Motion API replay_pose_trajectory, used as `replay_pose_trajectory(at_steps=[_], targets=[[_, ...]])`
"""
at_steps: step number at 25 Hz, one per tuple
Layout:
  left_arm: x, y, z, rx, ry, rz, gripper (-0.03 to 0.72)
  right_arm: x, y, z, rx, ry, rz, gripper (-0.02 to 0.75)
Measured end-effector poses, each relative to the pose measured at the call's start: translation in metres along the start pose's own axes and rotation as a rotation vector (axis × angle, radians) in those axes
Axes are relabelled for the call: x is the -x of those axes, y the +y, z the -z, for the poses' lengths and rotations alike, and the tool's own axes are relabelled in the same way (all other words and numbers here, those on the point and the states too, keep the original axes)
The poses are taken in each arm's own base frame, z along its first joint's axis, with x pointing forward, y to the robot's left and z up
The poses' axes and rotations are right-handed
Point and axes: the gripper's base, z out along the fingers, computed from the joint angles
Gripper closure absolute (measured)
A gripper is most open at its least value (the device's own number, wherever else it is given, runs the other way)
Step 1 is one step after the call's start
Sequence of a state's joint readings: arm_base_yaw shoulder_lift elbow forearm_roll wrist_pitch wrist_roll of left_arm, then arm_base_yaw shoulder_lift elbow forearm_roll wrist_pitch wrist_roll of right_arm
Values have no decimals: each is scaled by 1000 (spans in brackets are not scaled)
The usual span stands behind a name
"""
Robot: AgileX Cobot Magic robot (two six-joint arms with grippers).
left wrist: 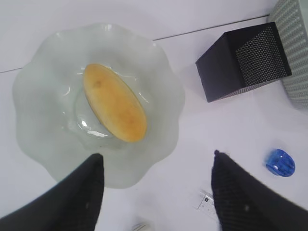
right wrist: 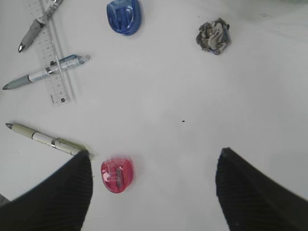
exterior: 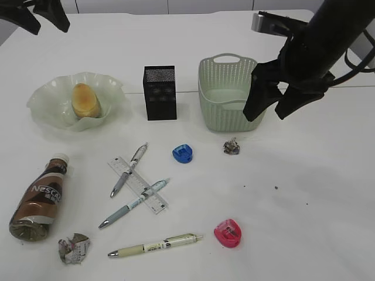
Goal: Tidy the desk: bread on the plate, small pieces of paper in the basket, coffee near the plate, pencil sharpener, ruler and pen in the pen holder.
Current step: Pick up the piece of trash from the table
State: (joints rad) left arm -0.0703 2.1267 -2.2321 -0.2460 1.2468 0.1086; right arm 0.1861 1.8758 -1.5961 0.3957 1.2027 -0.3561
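White bench (exterior: pixel 328 193): right tool (right wrist: pixel 154 192), jaws wide and empty, hangs over the pink sharpener (right wrist: pixel 116 174), which lies just inside its left finger; left tool (left wrist: pixel 156 192), also wide, is farther off.

The light is bright and even, coming from above, so shadows on the desk (exterior: pixel 281 35) are soft and short. The plate (left wrist: pixel 43 139) shows small glare spots. In both wrist views the near dark fingers look blurred.
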Motion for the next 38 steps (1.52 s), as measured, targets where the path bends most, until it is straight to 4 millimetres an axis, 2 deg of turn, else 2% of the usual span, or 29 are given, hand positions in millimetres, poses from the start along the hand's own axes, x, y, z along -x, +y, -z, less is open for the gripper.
replay_pose_trajectory(at_steps=[3, 9, 10, 11, 16, 17, 22, 26, 29, 33, 38], targets=[[1, -3, 17, 8, -28, -10, 180, -2, -3, -6, -9, -13, -28, 154], [-5, -11, 58, 39, -77, -30, 181, -20, -9, -30, -7, 48, -76, 154], [-5, -11, 58, 39, -77, -30, 181, -20, -10, -31, -9, 45, -78, 154], [-16, -13, 72, 52, -67, -32, 181, -20, -10, -31, -10, 44, -78, 154], [-54, -21, 107, 72, -123, -26, 182, -18, -8, -25, -21, 6, -75, 154], [-66, -24, 121, 76, -165, -27, 182, -18, -8, -24, -22, 2, -76, 154], [-129, -30, 152, 108, -326, -27, 182, -13, -11, -26, -45, -60, -94, 154], [-179, -32, 165, 131, -433, -34, 183, -16, -18, -39, -85, -134, -120, 154], [-203, -33, 169, 140, -449, -41, 183, -23, -27, -55, -129, -194, -145, 154], [-215, -34, 172, 147, -455, -47, 183, -28, -31, -74, -218, -332, -107, 154], [-215, -34, 172, 150, -459, -49, 183, -20, -8, -84, -262, -444, 23, 154]])
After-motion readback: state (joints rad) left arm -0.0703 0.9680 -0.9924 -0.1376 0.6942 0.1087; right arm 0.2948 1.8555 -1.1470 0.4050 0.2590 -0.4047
